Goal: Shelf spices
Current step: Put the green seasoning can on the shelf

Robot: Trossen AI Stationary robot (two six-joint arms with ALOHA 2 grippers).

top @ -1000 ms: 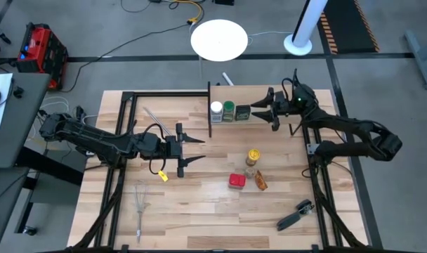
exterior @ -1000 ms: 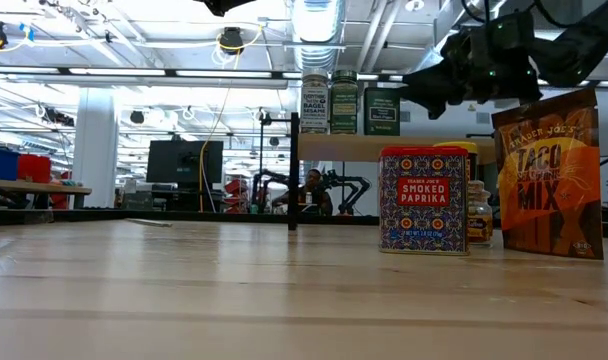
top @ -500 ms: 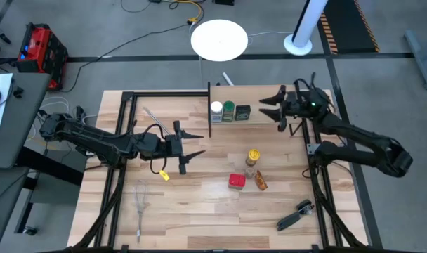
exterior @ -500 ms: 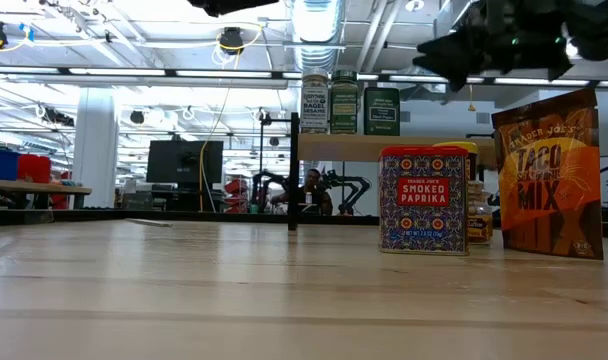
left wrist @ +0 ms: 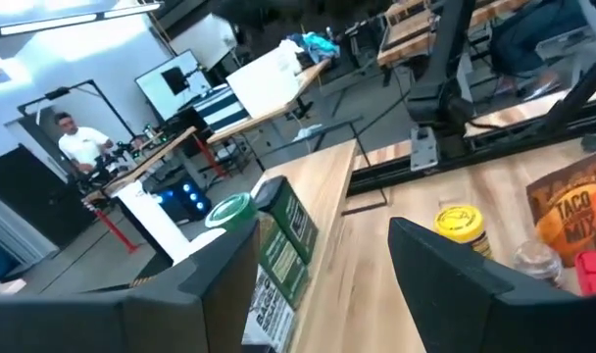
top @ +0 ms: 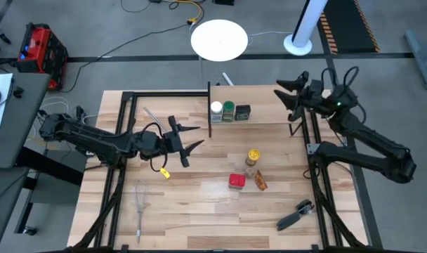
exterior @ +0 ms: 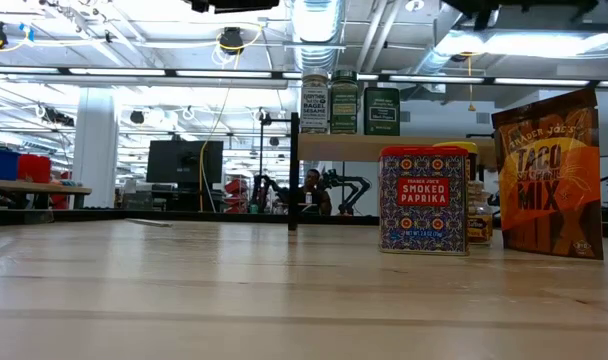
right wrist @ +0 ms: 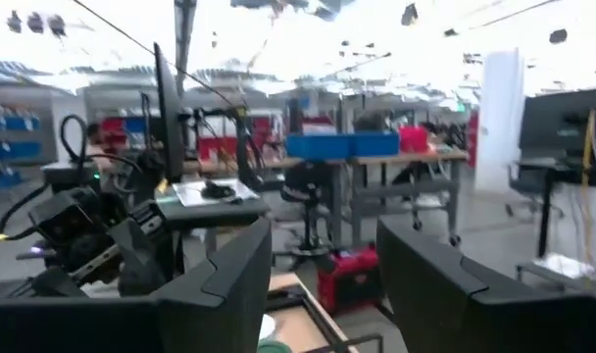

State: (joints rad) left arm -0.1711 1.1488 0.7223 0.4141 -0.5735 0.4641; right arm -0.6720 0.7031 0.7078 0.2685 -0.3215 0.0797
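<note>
Our left fingers point(top: 189, 138) stand spread apart over the desk point(top: 199, 211), holding nothing, pointing toward the shelf point(top: 263, 118) from its post end. Our right fingers point(top: 286, 95) are likewise apart and empty, raised beside the shelf's far end, near the right end posts.

On the shelf board we see three spices in a row, just beside one another at the post end: the white-capped jar point(top: 216, 110), the green-capped jar point(top: 229, 110) and the dark square tin point(top: 242, 112).

On the desk in front of the shelf stand the yellow-capped jar point(top: 253, 156), the red paprika tin point(top: 236, 181) and the orange taco mix packet point(top: 260, 180), close together.

A wire whisk point(top: 140, 205) and a black-handled tool point(top: 295, 215) lie nearer the front corners.
</note>
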